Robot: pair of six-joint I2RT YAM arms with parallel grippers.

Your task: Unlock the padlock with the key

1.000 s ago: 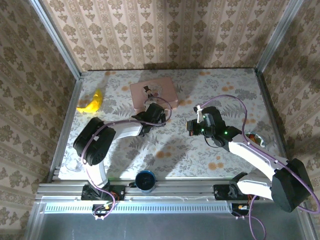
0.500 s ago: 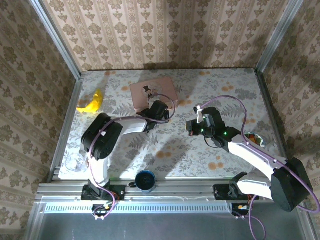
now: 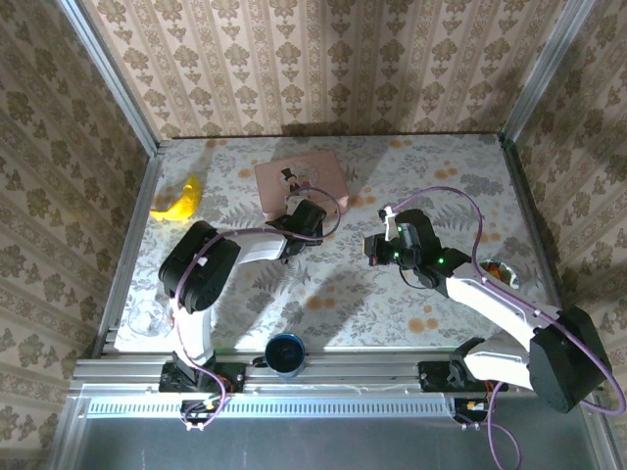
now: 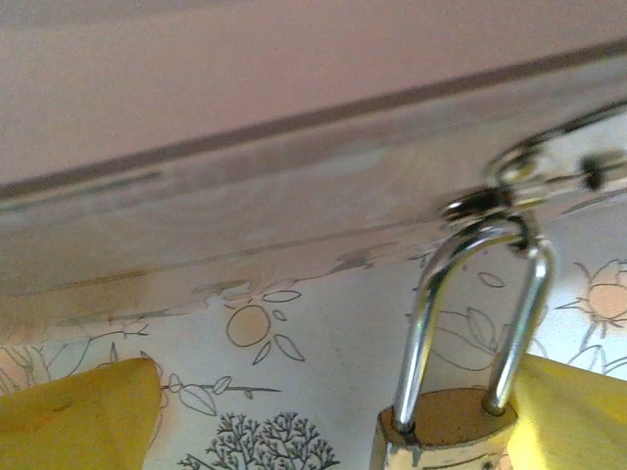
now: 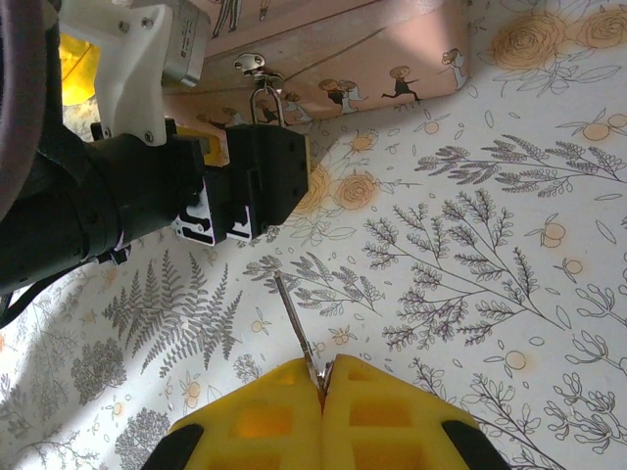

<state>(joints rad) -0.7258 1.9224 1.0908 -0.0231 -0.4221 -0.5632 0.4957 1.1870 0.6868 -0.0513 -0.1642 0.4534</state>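
Floral-print tabletop [image 3: 451, 176] carried a pink rectangular box with a bride-and-groom picture [image 3: 323, 171] at upper centre of the top view. The tiny silvery-brass padlock [image 4: 446, 431] sat at lower right of the left wrist frame. Its thin shackle was hooked through a small metal ring on the box edge, and both legs were seated in the body. I judged it locked, so the task was barely begun.

The left gripper [image 4: 338, 431] was released. Its 2 yellow pads stood wide apart; the padlock body lay against the right-of-frame pad, with a clear gap to the other.

The right gripper [image 5: 321, 377] was clenched on the thin silvery metal key [image 5: 292, 318], whose blade pointed toward upper left of the right wrist frame. The tip was near the left gripper but apart from the padlock. Left to do: steady the padlock, insert the key, turn it. The keyhole could not be seen.
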